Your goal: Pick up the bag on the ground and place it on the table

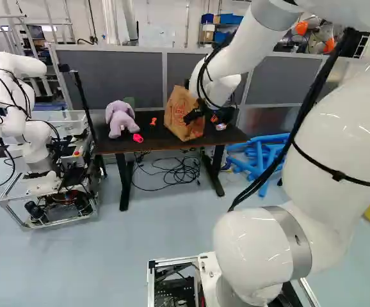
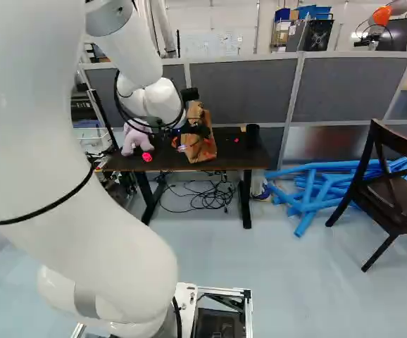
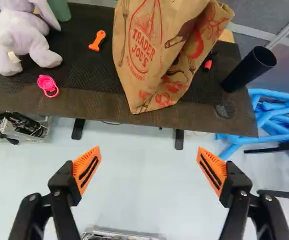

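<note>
Dark table (image 1: pixel 156 142) bears the paper bag (image 1: pixel 178 105), ahead of spread fingers (image 3: pixel 93 156)

Grey partitions (image 1: pixel 122 75) back the scene in the left base view. From where we stand, you can see the white arm (image 1: pixel 257 39) reach out so that its black gripper (image 1: pixel 204 118) shows against the bag, which sits on the tabletop. Well off to the left of the fingers sits a lilac plush toy (image 1: pixel 120 118), and farther that way stands another robot (image 1: pixel 22 89). Lower than the fingers, beneath the table, lie tangled cables (image 1: pixel 175 171); blue tubes (image 1: pixel 262 157) lie heaped on the floor (image 1: pixel 166 236) to their right.

Over in the right base view, the bag shows just beside the fingers, on their right, with a black cup (image 2: pixel 252 134) farther along the tabletop. Well to the right of the fingers stands a dark wooden chair (image 2: pixel 395 186).

Look along the wrist view and the fingers are wide apart, gripping nothing, with floor showing between them. The bag is upright on the table ahead of them, near the table's edge. Also ahead, a pink ringed piece (image 3: pixel 48 85) and an orange piece (image 3: pixel 97 40) lie between the toy and the bag, while the cup is on the bag's other side.
</note>
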